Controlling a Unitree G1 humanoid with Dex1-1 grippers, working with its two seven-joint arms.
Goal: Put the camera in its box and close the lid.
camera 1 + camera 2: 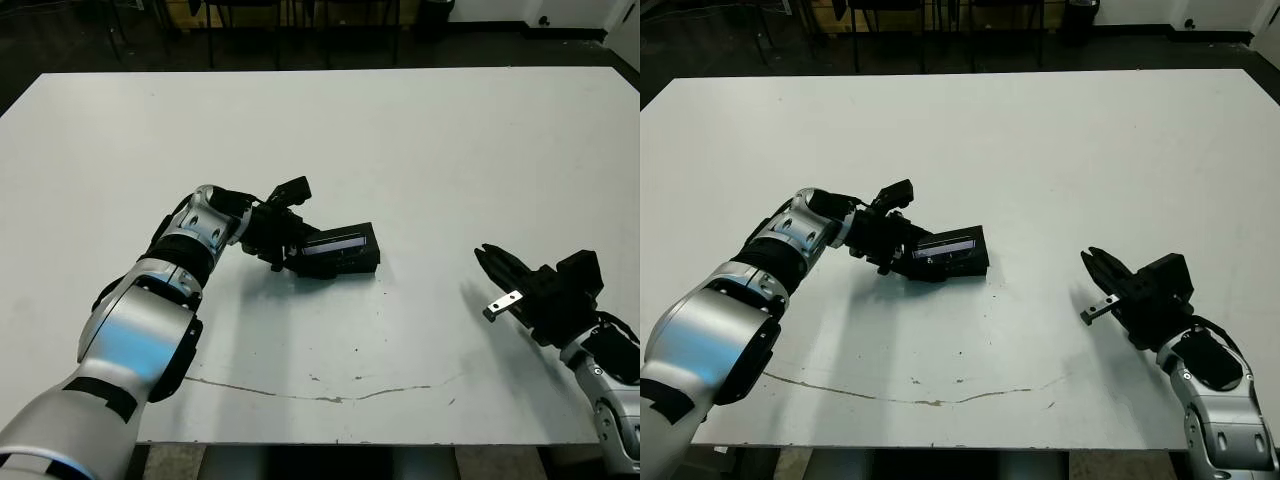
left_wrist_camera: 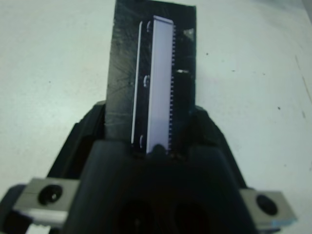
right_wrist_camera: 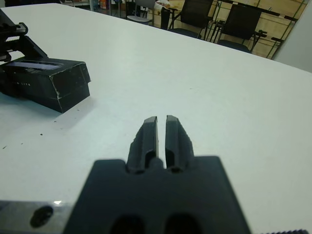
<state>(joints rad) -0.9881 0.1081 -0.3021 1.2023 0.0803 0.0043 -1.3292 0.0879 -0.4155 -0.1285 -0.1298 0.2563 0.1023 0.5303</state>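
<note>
Black striped flat lid on box: press level, left fingers clamped astride it; right fingers closed, idle.

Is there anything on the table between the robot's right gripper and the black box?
No. In the left eye view, only bare white table lies between the right gripper and the box. The right wrist view shows the same empty stretch.

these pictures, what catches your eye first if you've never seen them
The closed black rectangular box with the glossy striped lid near the middle of the white table, the left gripper pressed against its end. Off to the right, the right gripper rests empty, fingers together.
</note>
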